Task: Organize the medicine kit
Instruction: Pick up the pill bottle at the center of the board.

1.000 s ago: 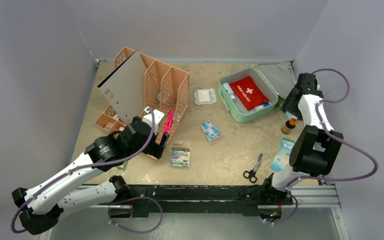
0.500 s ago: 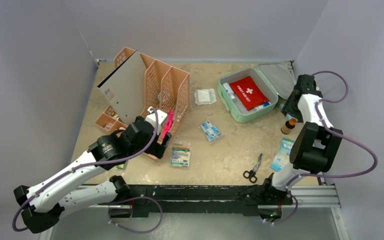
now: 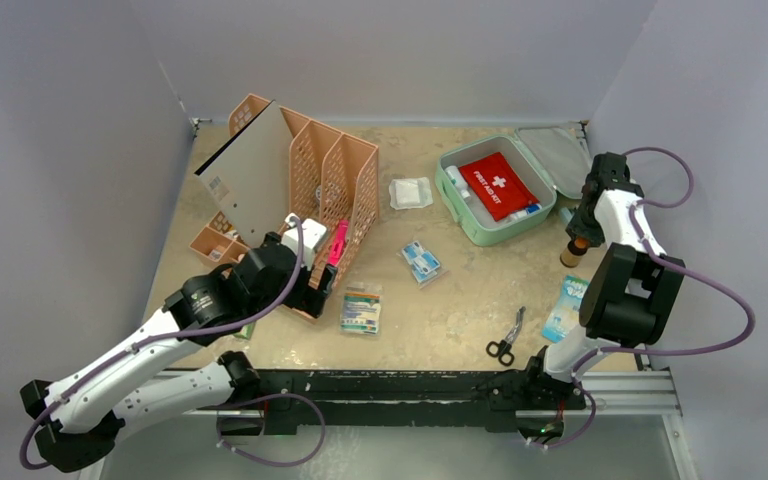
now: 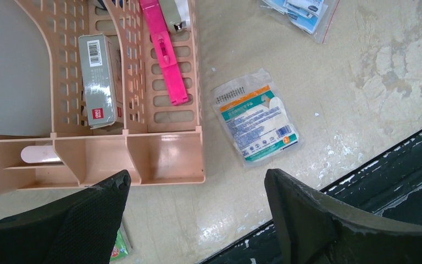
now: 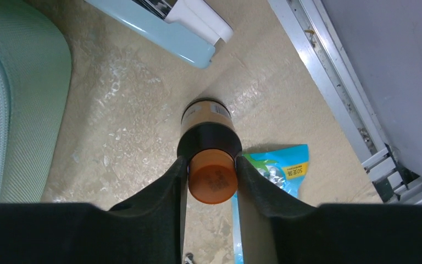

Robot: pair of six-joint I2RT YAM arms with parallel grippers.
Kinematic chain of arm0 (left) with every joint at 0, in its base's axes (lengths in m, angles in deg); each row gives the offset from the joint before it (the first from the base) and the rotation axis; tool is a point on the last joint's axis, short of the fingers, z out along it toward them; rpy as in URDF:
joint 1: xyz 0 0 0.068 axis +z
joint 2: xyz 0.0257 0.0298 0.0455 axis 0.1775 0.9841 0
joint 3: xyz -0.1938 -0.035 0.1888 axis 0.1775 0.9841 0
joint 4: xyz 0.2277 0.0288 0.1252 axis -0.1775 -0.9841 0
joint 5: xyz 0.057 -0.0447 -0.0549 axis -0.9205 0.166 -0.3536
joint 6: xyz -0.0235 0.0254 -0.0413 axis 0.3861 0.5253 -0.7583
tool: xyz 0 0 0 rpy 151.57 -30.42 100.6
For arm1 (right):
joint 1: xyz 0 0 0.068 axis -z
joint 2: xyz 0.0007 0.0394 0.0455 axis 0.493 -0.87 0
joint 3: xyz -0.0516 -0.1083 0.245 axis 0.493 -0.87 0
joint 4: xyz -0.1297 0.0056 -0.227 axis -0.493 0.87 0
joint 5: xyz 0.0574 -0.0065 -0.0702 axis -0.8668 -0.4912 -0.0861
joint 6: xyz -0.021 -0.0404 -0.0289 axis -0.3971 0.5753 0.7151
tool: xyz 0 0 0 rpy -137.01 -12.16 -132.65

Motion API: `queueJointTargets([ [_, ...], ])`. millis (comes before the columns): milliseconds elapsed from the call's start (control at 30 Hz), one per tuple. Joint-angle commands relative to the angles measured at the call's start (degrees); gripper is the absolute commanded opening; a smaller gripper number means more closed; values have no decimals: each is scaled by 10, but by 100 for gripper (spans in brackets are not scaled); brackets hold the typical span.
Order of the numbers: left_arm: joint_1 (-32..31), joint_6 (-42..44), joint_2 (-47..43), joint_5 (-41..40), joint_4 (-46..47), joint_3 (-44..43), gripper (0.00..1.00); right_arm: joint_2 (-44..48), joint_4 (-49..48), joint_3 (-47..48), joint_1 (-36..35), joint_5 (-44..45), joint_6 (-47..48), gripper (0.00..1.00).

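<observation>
Since a second ago the right pincer [image 5: 211, 165] has dropped and narrowed onto the brown bottle [image 5: 207, 124], its fingers clasping the orange cap. That arm reaches forward, wrist pointing down. The medicine kit [image 5: 27, 110] lies open just left of this pincer. The left pincer [image 4: 196, 181] hangs wide open above the orange rack [image 4: 165, 159].

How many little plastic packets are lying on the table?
4: a white packet beside the medicine kit, a blue-striped packet mid-table, a teal packet by the orange rack, and a light-blue packet right of the scissors. Others may be hidden.
</observation>
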Motion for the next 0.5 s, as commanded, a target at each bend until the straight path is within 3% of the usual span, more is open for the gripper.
queueJointTargets([
  [0, 2, -13, -16, 7, 1, -20, 90, 20, 12, 2, 1, -3, 5, 29],
  [267, 2, -38, -52, 15, 0, -13, 90, 73, 37, 19, -3, -18, 12, 4],
  [467, 2, -61, -68, 37, 20, -14, 88, 129, 80, 59, -38, -42, 2, 0],
])
